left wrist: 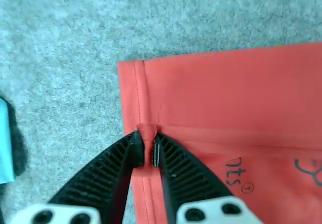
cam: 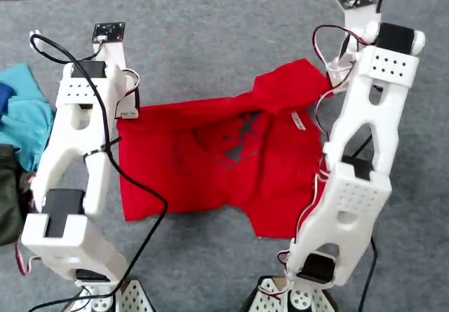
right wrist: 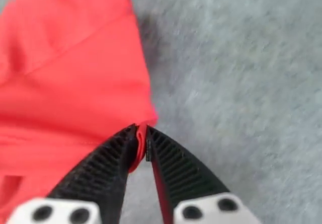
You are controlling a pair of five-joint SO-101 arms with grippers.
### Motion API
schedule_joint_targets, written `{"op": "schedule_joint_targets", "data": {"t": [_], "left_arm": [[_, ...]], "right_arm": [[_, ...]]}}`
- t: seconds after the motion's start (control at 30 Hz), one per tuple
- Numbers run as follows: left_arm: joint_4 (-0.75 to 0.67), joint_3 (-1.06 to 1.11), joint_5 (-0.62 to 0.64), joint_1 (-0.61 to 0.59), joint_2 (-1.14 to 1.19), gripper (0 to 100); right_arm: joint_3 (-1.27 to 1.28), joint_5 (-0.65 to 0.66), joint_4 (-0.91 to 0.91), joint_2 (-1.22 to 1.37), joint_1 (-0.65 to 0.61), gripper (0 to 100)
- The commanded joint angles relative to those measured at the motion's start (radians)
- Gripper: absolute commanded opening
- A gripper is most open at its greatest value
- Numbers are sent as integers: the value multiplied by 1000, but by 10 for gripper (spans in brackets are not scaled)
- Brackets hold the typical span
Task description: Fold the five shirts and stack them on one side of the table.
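A red shirt (cam: pixel 224 158) with a dark print lies spread on the grey table between the two arms, its far part partly folded over. My left gripper (left wrist: pixel 147 146) is shut on a pinch of the red shirt (left wrist: pixel 226 98) at its hemmed edge; in the high view that is the shirt's left far corner (cam: pixel 130 112). My right gripper (right wrist: pixel 141 141) is shut on the red shirt (right wrist: pixel 70 83) at its edge, on the shirt's right far side (cam: pixel 330 80) in the high view.
A teal garment (cam: pixel 24 112) and a dark garment (cam: pixel 10 193) lie at the table's left edge; the teal one (left wrist: pixel 4 143) also shows beside the left gripper. Grey table surface (cam: pixel 210 38) stretches beyond the shirt. Cables hang along both arms.
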Motion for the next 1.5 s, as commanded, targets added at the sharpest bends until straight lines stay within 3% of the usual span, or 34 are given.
{"op": "schedule_joint_targets", "data": {"t": [0.0,0.47,0.73,1.0,1.47], "left_arm": [[-3,35,2,17,-133,19],[-51,451,2,40,-545,19],[-97,646,2,48,-734,19],[-95,703,2,48,-792,19],[-92,706,-3,40,-794,19]], "right_arm": [[142,9,9,-165,-25,4],[622,41,-20,-478,19,4],[1078,103,-201,-788,70,4],[1408,161,-333,-1029,183,4],[1603,304,-338,-1096,337,4]]}}
